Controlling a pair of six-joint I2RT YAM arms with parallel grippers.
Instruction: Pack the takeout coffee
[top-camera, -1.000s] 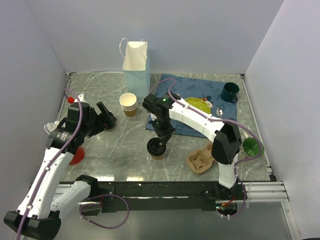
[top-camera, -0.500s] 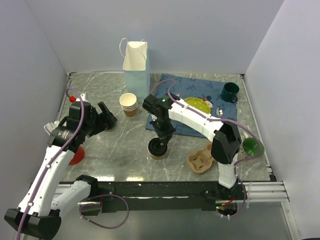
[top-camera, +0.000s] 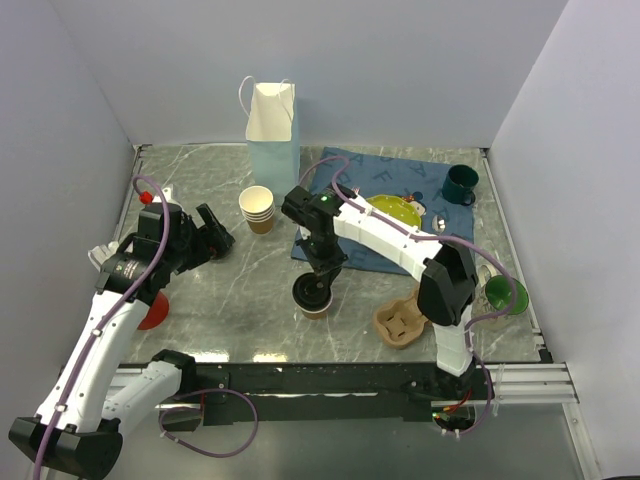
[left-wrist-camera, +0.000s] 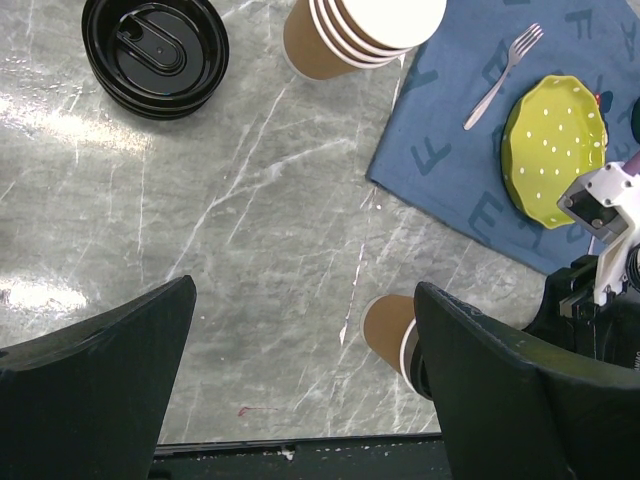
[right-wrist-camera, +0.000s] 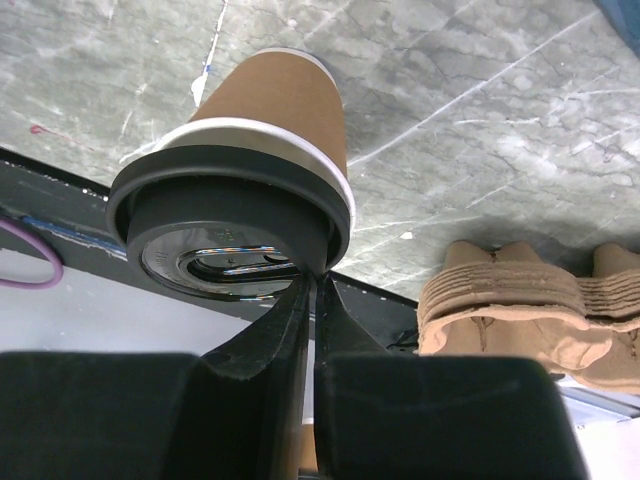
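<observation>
The coffee (top-camera: 312, 298) sits on the desk (top-camera: 230, 300) front and center, just off the near left corner of the blue cloth (top-camera: 400, 180), with the cardboard carrier (top-camera: 402, 320) a bit to its right. The right hand (top-camera: 318, 283) is right on top of it. In the wrist view its fingers (right-wrist-camera: 290, 330) are pinched nearly together on the raised rim of the black lid (right-wrist-camera: 230, 225), so it looks closed on nothing and pressing down on the lid, with the brown cup standing on the desk. The left hand (top-camera: 213, 235) hovers wide open over the left side of the desk, well apart from the coffee and holding nothing. Compared with a second ago, the coffee has barely moved, though the lid looks a little flatter to the overhead camera. The right arm's elbow has swung slightly left, and the left arm is pretty much where it was.
</observation>
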